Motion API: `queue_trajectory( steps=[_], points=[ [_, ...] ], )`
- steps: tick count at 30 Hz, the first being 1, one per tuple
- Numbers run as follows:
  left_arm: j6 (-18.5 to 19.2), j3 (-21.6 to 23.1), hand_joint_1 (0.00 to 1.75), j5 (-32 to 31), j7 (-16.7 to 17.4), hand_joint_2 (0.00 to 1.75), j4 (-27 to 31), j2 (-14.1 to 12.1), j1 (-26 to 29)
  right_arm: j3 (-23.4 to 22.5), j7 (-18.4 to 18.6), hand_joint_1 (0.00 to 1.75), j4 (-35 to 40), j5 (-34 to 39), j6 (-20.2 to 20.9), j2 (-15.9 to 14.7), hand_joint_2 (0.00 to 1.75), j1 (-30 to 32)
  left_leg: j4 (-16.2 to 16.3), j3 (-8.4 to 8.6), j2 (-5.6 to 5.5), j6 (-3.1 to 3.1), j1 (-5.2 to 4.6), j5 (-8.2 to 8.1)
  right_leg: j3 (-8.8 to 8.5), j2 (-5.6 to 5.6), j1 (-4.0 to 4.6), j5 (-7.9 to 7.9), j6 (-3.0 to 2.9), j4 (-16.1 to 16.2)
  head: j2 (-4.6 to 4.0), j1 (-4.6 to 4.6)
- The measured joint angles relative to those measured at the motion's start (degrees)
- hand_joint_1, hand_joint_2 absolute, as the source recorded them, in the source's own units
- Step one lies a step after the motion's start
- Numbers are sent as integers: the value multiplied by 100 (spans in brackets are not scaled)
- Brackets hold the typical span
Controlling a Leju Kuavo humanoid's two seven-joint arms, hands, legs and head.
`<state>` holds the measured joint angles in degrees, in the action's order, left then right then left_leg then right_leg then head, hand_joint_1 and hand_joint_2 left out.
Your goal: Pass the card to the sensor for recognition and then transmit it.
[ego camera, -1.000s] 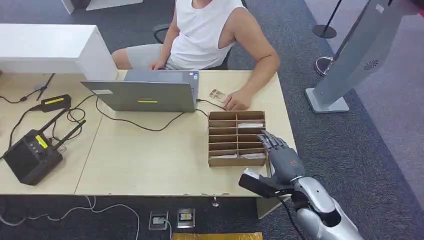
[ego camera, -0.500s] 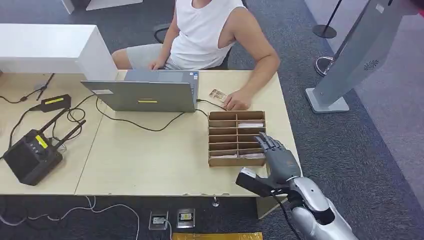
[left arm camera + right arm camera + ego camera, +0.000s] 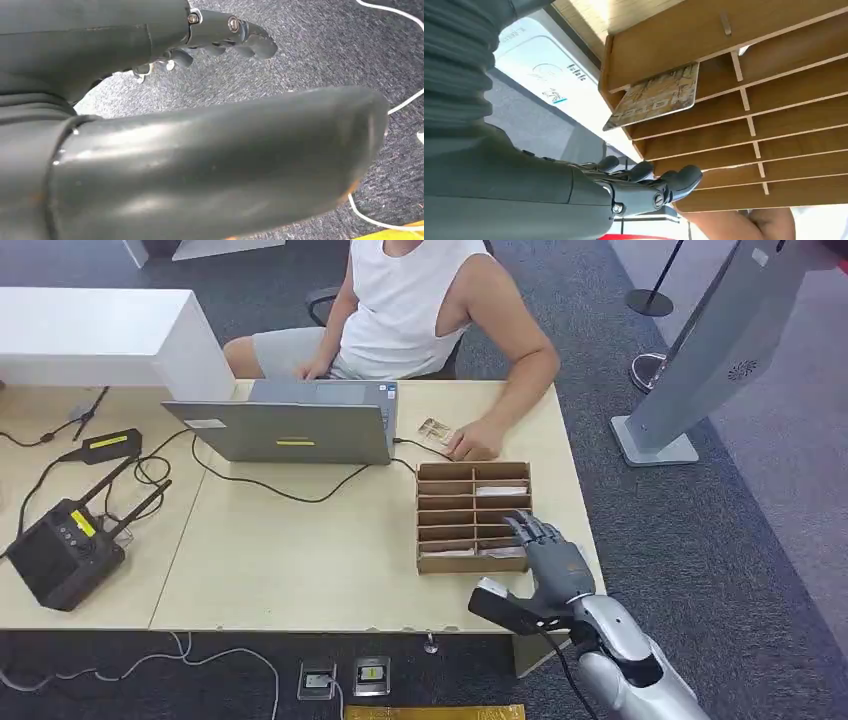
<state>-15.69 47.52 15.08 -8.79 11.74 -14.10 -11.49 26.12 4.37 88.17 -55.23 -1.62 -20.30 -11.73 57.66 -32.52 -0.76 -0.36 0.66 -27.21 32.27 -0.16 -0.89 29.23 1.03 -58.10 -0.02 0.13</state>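
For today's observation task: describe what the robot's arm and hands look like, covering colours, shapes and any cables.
The right arm has rounded silver shells with a black cable running beside it. The right hand is dark grey, with slim jointed fingers and a blocky black part at the wrist. The left hand has a grey ribbed cover, a thick smooth thumb and silver screws.

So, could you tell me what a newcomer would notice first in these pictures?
Probably the robot's right hand reaching over the near right corner of the wooden slotted card box. Next, a patterned card sticking out of a slot, and the person seated across the table beside the laptop.
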Motion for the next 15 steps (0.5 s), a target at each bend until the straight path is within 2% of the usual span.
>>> queue_trajectory(
  steps=[3,4,5,7,15],
  points=[
    [0,0,0,0,0,0,0,2,1,0,-22,0,-30,0,7,22,175,-9,0,0,0,0,0,0,0,0,0,0,0,0,0,0],
    [0,0,0,0,0,0,0,2,1,0,-26,5,-44,0,9,26,175,-13,0,0,0,0,0,0,0,0,0,0,0,0,0,0],
    [0,0,0,0,0,0,0,2,1,0,-33,154,-55,0,9,31,175,-16,0,0,0,0,0,0,0,0,0,0,0,0,0,0],
    [0,0,0,0,0,0,0,4,1,0,-52,175,-76,0,13,44,175,-25,0,0,0,0,0,0,0,0,0,0,0,0,0,0],
    [0,0,0,0,0,0,0,22,1,0,-107,175,-170,46,79,92,175,-77,0,0,0,0,0,0,0,0,0,0,0,0,0,0]
  ],
)
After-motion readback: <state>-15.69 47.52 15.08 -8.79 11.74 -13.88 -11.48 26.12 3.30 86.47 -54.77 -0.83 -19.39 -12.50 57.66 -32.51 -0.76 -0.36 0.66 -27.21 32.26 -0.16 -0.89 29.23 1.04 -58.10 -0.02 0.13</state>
